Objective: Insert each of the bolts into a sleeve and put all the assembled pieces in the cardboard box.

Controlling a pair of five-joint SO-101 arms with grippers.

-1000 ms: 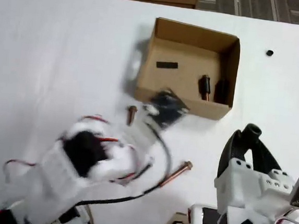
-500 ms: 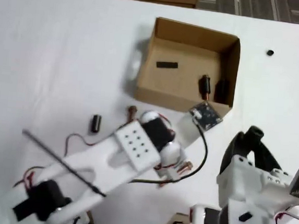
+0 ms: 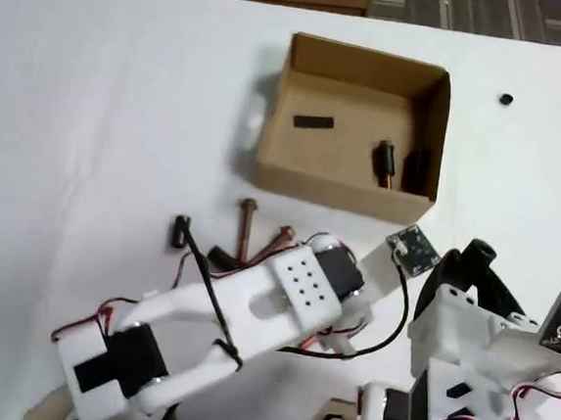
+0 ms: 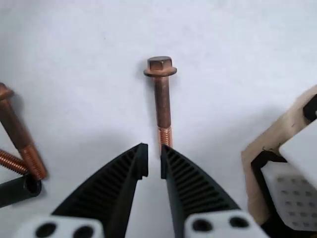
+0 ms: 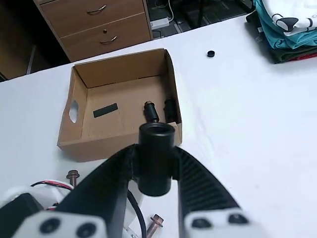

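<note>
My left gripper [image 4: 154, 154] hangs low over the table, jaws open only a narrow gap. The threaded end of a copper bolt [image 4: 161, 99] lies right at its fingertips, not between them. The high view shows the left arm [image 3: 293, 290] lying across the table in front of the cardboard box [image 3: 346, 191]. My right gripper [image 5: 156, 154] is shut on a black sleeve [image 5: 156, 153], held upright near the box's front right corner [image 3: 473, 252]. Inside the box lie an assembled piece [image 3: 385, 163] and another dark piece [image 3: 414, 169].
Two loose bolts [image 3: 247, 227] [image 3: 280, 239] and two black sleeves [image 3: 180, 232] [image 3: 221, 259] lie left of the left arm. A small black part [image 3: 506, 98] sits far right of the box. Folded clothes [image 5: 290, 25] lie at the table's far right.
The left arm has swung right and down over the bolt in front of the box, uncovering the sleeves and bolts at the left. The right arm has barely shifted.
</note>
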